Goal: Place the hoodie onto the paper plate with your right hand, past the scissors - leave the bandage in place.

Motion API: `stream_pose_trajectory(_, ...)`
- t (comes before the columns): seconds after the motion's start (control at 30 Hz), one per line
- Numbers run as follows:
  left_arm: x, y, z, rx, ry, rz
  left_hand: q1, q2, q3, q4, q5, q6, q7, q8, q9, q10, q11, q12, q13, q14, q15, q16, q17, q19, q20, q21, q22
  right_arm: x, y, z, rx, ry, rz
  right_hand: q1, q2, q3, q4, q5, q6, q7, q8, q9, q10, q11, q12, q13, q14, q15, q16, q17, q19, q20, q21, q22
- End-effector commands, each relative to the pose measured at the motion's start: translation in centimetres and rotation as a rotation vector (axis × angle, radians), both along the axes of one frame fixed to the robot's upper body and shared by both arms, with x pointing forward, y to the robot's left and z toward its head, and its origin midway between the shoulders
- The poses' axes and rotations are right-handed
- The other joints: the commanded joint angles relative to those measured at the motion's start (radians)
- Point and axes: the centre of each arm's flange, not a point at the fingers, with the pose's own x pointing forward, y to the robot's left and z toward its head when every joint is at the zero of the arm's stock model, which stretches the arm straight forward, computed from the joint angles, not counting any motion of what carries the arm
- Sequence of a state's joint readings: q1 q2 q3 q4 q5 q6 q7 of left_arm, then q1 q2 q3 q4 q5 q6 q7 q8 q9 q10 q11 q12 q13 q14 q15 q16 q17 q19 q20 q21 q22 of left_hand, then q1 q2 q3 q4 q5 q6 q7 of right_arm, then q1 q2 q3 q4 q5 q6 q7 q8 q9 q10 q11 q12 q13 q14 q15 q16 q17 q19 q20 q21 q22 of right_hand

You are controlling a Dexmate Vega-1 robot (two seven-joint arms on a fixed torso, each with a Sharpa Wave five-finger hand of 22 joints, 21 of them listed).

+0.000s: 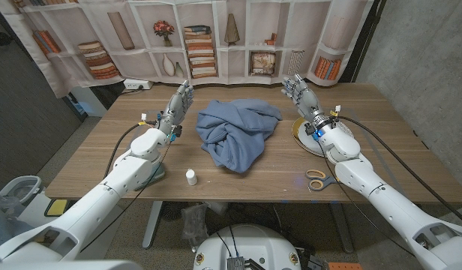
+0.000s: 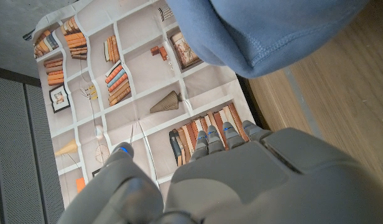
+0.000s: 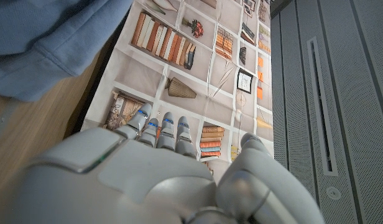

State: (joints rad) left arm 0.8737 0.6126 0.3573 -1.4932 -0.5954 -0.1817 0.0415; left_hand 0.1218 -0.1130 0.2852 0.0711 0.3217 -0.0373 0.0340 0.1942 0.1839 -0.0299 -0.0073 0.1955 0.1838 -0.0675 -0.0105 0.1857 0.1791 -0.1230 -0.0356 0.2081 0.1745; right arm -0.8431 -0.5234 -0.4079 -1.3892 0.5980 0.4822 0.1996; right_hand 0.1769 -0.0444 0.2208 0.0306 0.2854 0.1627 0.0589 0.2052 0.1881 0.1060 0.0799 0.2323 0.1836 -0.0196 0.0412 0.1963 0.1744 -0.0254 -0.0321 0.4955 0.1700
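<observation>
Both hands up off the table, holding nothing, hoodie heaped between them.
Right hand (image 1: 299,93) has its fingers spread and raised, touching nothing, just beside the hoodie (image 1: 237,132); the paper plate (image 1: 303,138) is mostly hidden under its wrist. Left hand (image 1: 178,103) likewise has its fingers apart and holds nothing. Scissors (image 1: 318,180) lie near the front edge by the right forearm. A small white bottle (image 1: 191,177) stands in front of the hoodie; bandage hard to make out.

A wooden table (image 1: 126,154) stands before a printed backdrop (image 1: 216,37) picturing white shelves of books, vases and a flower bouquet; a plain grey wall flanks it on the right; a white power strip (image 1: 137,85) lies at the table's far left corner; grey floor (image 1: 58,161) beside.
</observation>
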Motion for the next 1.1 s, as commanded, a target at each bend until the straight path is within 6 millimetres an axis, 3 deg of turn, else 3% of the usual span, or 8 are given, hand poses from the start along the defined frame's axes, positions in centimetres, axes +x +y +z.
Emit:
stream_pose_trajectory(0.03, 0.2, 0.1, 0.1, 0.012, 0.001, -0.011, 0.013, 0.002, -0.004, -0.002, 0.007, 0.000, 0.000, 0.003, 0.002, -0.008, -0.001, -0.001, 0.003, -0.005, 0.001, -0.001, 0.002, 0.003, -0.100, 0.006, 0.006, -0.6, 1.2, 0.5, -0.033, -0.036, -0.001, 0.014, 0.000, 0.004, -0.007, -0.002, 0.003, -0.010, -0.001, 0.003, 0.007, -0.015, -0.001, 0.003, 0.014, -0.003, 0.000, 0.006, 0.008, -0.019, -0.006, 0.002)
stream_pose_trajectory(0.37, 0.2, 0.0, -0.2, 0.021, 0.008, -0.021, 0.016, 0.003, -0.005, -0.004, 0.008, 0.000, 0.001, 0.002, 0.002, -0.006, -0.001, 0.001, 0.003, -0.005, 0.001, -0.001, 0.002, 0.006, -0.094, 0.006, 0.006, -0.9, 2.1, 0.6, -0.064, -0.051, 0.021, 0.020, 0.000, 0.004, -0.011, -0.004, 0.002, -0.010, -0.003, 0.003, 0.005, -0.009, -0.003, 0.003, 0.011, -0.006, -0.003, 0.005, 0.008, -0.023, -0.014, 0.002)
stream_pose_trajectory(0.6, 0.1, 0.1, -0.3, 0.022, 0.011, -0.022, 0.018, 0.004, -0.006, -0.004, 0.008, 0.000, 0.001, 0.002, 0.002, -0.004, -0.001, 0.002, 0.003, -0.004, 0.001, 0.000, 0.002, 0.008, -0.093, 0.006, 0.006, -1.0, 2.6, 0.8, -0.074, -0.065, 0.028, 0.023, 0.001, 0.003, -0.015, -0.006, 0.010, 0.015, -0.001, 0.002, 0.012, 0.001, -0.003, 0.002, 0.018, -0.003, -0.002, 0.006, 0.018, -0.024, -0.019, 0.002)
stream_pose_trajectory(1.1, 0.0, 0.0, -0.3, 0.036, 0.019, -0.030, 0.022, 0.007, -0.008, -0.006, 0.008, -0.002, 0.001, 0.002, 0.002, -0.005, 0.000, 0.002, 0.003, -0.003, 0.002, 0.001, 0.002, 0.015, -0.082, 0.007, 0.006, -1.3, 3.4, 1.3, -0.116, -0.097, 0.031, 0.027, 0.002, 0.002, -0.019, -0.008, 0.001, 0.015, -0.006, 0.002, 0.018, -0.010, -0.002, 0.002, 0.027, -0.011, -0.001, 0.005, 0.030, -0.027, -0.024, 0.002)
